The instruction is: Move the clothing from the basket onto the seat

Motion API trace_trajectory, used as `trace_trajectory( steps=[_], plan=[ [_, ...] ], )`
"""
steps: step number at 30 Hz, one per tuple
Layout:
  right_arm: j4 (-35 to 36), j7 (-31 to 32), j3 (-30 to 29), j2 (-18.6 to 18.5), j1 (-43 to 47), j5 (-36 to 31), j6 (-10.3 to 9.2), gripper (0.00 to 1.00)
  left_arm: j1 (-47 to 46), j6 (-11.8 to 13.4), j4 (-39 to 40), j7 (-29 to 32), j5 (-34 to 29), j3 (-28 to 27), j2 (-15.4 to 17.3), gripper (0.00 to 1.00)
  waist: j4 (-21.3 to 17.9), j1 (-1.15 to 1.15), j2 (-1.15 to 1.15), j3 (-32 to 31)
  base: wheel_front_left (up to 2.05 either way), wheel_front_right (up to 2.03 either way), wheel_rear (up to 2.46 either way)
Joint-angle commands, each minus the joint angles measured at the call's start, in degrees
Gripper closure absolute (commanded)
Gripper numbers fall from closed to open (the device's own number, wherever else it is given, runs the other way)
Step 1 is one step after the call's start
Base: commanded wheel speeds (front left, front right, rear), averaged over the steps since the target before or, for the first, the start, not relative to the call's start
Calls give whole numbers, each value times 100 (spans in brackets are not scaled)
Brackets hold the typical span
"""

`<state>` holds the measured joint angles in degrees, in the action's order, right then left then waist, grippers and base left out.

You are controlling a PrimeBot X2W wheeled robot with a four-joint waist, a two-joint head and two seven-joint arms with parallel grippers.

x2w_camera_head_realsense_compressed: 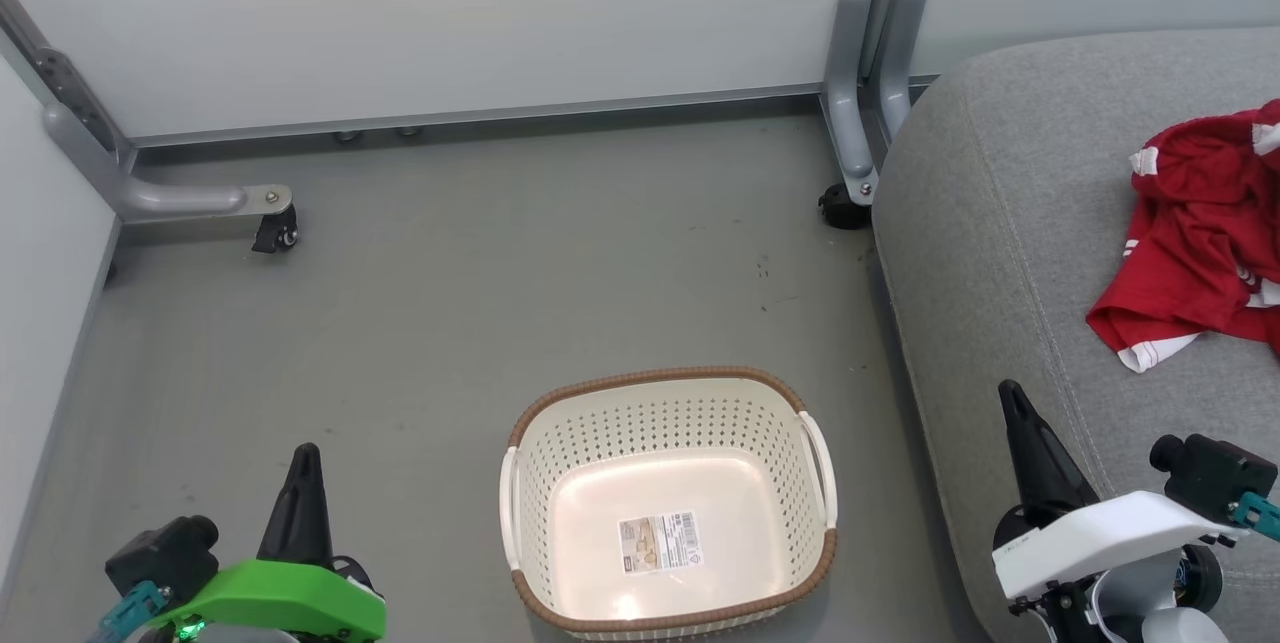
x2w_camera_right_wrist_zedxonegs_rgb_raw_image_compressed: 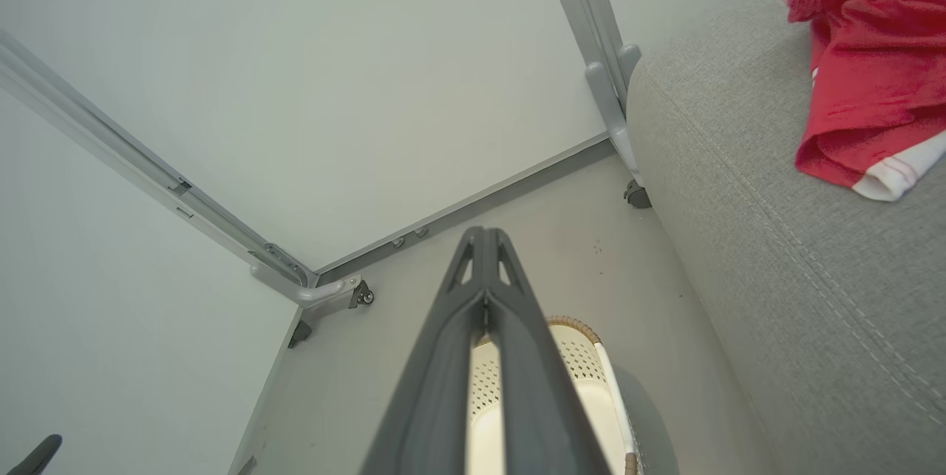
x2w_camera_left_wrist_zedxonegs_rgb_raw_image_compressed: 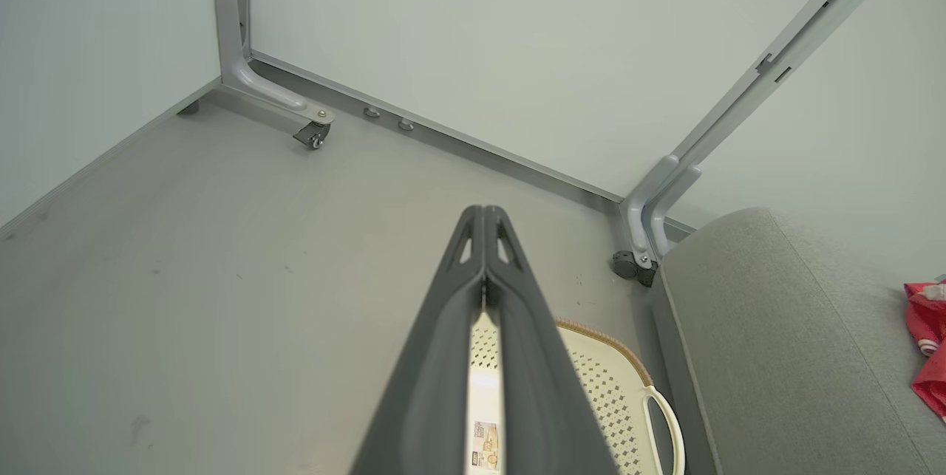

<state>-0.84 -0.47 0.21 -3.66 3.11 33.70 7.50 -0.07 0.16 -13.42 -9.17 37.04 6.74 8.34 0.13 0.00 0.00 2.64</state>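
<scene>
The cream basket point(x2w_camera_head_realsense_compressed: 668, 503) with a brown rim stands on the grey floor, holding nothing but a label sticker on its bottom. The red clothing point(x2w_camera_head_realsense_compressed: 1205, 233) with white trim lies crumpled on the grey seat point(x2w_camera_head_realsense_compressed: 1010, 223) at the right. My left gripper point(x2w_camera_head_realsense_compressed: 305, 453) is shut and hangs left of the basket. My right gripper point(x2w_camera_head_realsense_compressed: 1010, 393) is shut too, over the seat's front edge, below the clothing. Both wrist views look past shut fingers point(x2w_camera_left_wrist_zedxonegs_rgb_raw_image_compressed: 484, 218) point(x2w_camera_right_wrist_zedxonegs_rgb_raw_image_compressed: 484, 238) at the basket point(x2w_camera_left_wrist_zedxonegs_rgb_raw_image_compressed: 606, 386) point(x2w_camera_right_wrist_zedxonegs_rgb_raw_image_compressed: 584, 357), the seat point(x2w_camera_left_wrist_zedxonegs_rgb_raw_image_compressed: 768, 327) point(x2w_camera_right_wrist_zedxonegs_rgb_raw_image_compressed: 783, 224) and the clothing point(x2w_camera_left_wrist_zedxonegs_rgb_raw_image_compressed: 927, 342) point(x2w_camera_right_wrist_zedxonegs_rgb_raw_image_compressed: 872, 69).
Pale partition walls on grey metal legs with castors point(x2w_camera_head_realsense_compressed: 275, 228) point(x2w_camera_head_realsense_compressed: 845, 208) close off the back and the left. Open grey floor point(x2w_camera_head_realsense_compressed: 480, 303) lies between the walls and the basket.
</scene>
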Motion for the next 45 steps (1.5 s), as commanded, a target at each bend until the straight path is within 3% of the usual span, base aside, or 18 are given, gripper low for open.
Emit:
trace_trajectory(
  steps=[1,21,45],
  plan=[
    [19,19,-20,-44,-160,242,1,100,-185,-40,57,42,222,-96,25,100,0,0,0,-3,0,0,0],
    [-341,114,-82,-101,-382,1905,0,100,-322,-246,28,467,1696,-446,-130,100,-3,0,0,-51,0,0,0],
    [-692,236,-191,-124,-591,3457,1,100,-454,-446,-4,875,3104,-781,-287,100,-6,0,0,-107,0,0,0]
  ],
)
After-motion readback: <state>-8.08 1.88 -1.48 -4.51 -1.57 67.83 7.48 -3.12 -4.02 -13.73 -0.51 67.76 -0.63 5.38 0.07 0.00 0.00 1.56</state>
